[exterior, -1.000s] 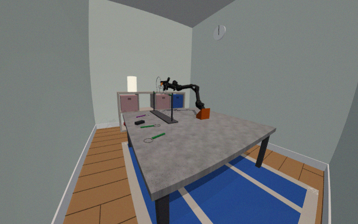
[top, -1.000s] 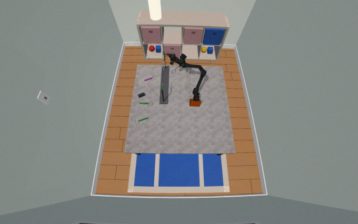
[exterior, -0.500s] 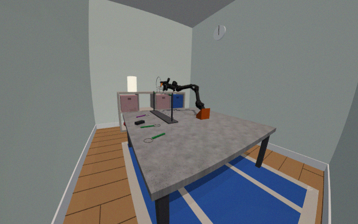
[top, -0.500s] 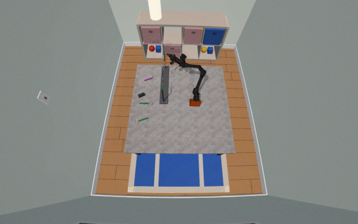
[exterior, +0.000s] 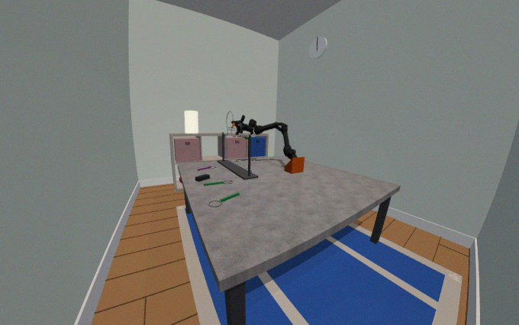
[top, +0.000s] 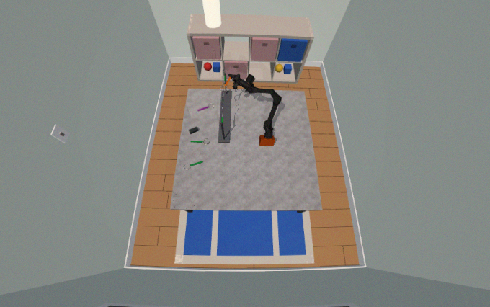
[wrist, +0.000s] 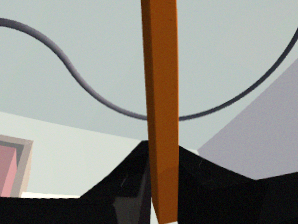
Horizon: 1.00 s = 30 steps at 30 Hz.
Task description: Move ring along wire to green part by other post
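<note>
My gripper [top: 230, 76] [exterior: 234, 123] [wrist: 154, 147] is shut on the orange handle [top: 228, 82] [wrist: 164, 90], above the rack's far part. The thin ring shows only faintly beyond the handle in the top view; whether it touches the wire cannot be told. The grey wire [exterior: 230, 111] [wrist: 65, 58] arches high near the gripper and passes behind the handle in the wrist view. One green part [top: 222, 119] [exterior: 246, 137] is by the near post [exterior: 249, 156], the other [top: 225, 77] by the far post [exterior: 223, 149]. Both posts stand on a dark base [top: 225, 108] [exterior: 233, 168].
Left of the base lie a purple-handled ring [top: 203, 108] [exterior: 204, 168], a black block [top: 193, 130] [exterior: 201, 177] and two green-handled rings [top: 197, 141] [top: 196, 163]. A shelf [top: 249, 27] stands behind the table. The arm's orange mount [top: 266, 140] [exterior: 294, 165] is right of the base.
</note>
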Available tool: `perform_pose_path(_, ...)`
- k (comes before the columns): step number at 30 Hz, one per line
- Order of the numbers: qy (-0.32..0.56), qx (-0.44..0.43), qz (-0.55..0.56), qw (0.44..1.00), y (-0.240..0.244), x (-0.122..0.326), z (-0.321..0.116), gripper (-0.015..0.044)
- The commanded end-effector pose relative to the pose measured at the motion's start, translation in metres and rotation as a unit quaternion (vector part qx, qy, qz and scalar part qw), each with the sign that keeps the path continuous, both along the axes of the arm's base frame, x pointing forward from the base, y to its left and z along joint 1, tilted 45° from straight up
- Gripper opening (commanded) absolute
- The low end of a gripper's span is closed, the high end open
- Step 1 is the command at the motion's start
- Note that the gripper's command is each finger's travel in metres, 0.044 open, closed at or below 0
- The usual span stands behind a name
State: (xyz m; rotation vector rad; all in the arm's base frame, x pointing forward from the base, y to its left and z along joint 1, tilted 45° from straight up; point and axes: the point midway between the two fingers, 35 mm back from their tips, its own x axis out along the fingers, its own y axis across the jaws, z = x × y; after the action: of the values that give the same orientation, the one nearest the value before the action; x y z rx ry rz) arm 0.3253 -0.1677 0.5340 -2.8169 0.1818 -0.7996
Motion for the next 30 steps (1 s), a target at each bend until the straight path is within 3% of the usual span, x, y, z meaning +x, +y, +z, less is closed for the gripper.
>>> perform_pose_path(1,-0.009,0.038,0.000,0.999,-0.012,-0.002,-0.004,-0.0150)
perform_pose_path(30,-0.071,0.372,-0.001,0.925,-0.088,-0.016,-0.074,-0.0150)
